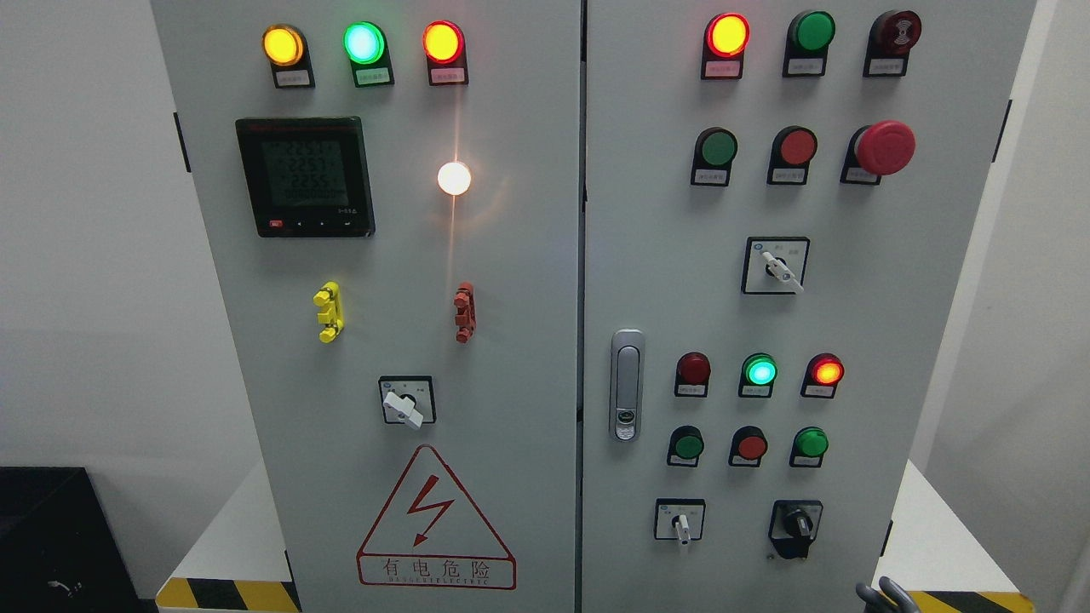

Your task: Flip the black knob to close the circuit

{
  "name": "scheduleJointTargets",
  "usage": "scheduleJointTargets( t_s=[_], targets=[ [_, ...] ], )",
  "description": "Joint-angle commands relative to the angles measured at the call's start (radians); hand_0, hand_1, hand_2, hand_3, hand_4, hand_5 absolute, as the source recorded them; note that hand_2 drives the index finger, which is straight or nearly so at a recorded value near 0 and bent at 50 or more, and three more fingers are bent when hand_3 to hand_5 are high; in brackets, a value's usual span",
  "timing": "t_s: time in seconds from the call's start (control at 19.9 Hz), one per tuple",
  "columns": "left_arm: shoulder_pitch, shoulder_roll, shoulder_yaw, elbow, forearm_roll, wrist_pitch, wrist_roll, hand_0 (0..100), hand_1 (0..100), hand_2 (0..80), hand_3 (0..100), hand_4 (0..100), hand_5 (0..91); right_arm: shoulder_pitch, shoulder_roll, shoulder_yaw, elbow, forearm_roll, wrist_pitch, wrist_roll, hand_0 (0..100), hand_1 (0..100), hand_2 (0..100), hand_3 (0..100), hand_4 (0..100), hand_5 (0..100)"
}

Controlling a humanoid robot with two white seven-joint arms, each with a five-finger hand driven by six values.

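We locate the black knob (798,521) at the cabinet (511,340) door's lower right. Only the right hand (886,594) fingertips show below it; we cannot tell their grip state.

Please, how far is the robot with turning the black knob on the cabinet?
Done: nothing visible; no hand touches the black knob, low on the right door. In hand: only fingertips of one hand show at the bottom edge, below the knob. Left: reaching up, gripping the knob and flipping it.
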Motion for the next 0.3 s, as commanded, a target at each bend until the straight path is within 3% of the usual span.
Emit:
scheduleJointTargets(
  t_s=[0.0,0.25],
  targets=[
    [0.021,0.0,0.0,-0.023,0.0,-0.005,0.0,12,56,0.0,0,0,0.0,0.021,-0.003,-0.009,-0.019,-0.023,0.0,0.005,0,8,10,19,14,2],
    [0.021,0.001,0.0,-0.023,0.0,-0.005,0.0,12,56,0.0,0,0,0.0,0.028,-0.004,0.002,-0.021,-0.023,0.0,0.003,0,8,9,19,14,2]
  ],
)
